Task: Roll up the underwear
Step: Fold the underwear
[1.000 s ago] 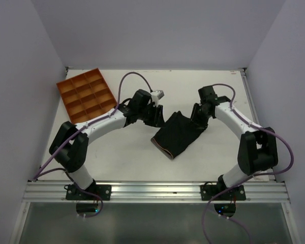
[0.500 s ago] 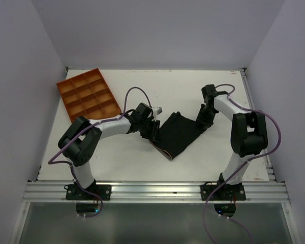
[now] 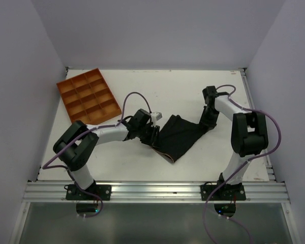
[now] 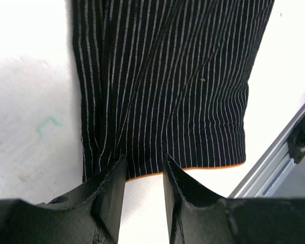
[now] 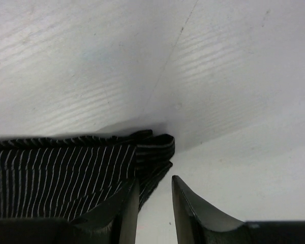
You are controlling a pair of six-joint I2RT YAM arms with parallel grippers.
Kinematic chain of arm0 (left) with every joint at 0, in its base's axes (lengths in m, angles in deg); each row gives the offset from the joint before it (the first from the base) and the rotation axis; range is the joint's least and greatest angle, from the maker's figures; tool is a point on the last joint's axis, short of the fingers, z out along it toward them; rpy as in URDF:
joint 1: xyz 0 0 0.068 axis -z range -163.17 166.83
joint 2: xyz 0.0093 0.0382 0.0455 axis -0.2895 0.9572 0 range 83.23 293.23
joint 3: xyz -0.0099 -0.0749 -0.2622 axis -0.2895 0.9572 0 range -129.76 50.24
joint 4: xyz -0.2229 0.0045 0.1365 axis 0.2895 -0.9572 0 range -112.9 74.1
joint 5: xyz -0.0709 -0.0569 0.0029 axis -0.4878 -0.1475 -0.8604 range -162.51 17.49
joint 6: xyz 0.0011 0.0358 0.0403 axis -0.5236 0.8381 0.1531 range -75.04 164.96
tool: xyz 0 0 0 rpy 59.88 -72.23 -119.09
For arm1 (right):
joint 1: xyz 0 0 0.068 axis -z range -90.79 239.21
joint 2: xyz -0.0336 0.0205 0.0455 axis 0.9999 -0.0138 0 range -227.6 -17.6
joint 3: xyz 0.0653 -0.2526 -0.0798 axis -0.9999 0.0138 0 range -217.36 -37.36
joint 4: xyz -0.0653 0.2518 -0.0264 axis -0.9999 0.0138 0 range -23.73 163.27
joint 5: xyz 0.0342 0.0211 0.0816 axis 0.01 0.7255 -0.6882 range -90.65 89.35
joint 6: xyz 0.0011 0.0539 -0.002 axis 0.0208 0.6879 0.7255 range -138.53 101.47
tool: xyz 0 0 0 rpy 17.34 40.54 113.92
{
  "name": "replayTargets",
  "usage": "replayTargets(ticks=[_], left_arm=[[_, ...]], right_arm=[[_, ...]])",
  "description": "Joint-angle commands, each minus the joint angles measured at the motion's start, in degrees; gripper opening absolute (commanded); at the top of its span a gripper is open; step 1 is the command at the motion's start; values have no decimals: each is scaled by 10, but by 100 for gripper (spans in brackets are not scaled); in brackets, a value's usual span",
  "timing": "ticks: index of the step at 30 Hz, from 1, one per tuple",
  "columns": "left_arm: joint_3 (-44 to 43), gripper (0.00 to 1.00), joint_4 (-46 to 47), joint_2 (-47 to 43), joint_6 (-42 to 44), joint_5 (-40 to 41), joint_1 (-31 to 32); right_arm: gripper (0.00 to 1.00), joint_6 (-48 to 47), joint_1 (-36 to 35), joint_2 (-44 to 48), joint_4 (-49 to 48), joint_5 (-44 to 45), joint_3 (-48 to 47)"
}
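Note:
The underwear (image 3: 179, 137) is black fabric with thin white stripes and an orange-brown hem, lying flat on the white table between the arms. My left gripper (image 3: 153, 136) sits low at its near-left hem. In the left wrist view the underwear (image 4: 168, 81) fills the top, and the gripper (image 4: 145, 175) is open, its tips at the hem with bare table between them. My right gripper (image 3: 206, 123) is at the far right corner. In the right wrist view it (image 5: 155, 190) is open, with the bunched corner of the underwear (image 5: 66, 173) against its left finger (image 5: 124, 208).
An orange compartment tray (image 3: 88, 95) stands at the back left of the table. An aluminium rail (image 3: 157, 190) runs along the near table edge and also shows in the left wrist view (image 4: 274, 162). Walls close the table on three sides.
My left gripper has moved down and nearer along the underwear's left side to its hem. My right arm has folded back, with its gripper at the far right corner. The underwear lies slightly flatter.

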Motion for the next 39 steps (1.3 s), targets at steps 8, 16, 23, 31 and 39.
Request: replayTargets(ticks=[8, 16, 23, 31, 39], left_arm=[[16, 41, -8, -48, 2, 10, 15], [33, 41, 0, -55, 7, 14, 15], [39, 41, 2, -62, 10, 19, 16], [42, 41, 0, -66, 16, 22, 14], [37, 41, -9, -67, 26, 30, 14]], right_arm=[[37, 91, -113, 52, 47, 2, -129], [38, 112, -179, -41, 53, 11, -226], [38, 118, -197, -111, 66, 16, -276], [38, 122, -205, -163, 77, 15, -306], [35, 118, -208, -193, 95, 20, -331]])
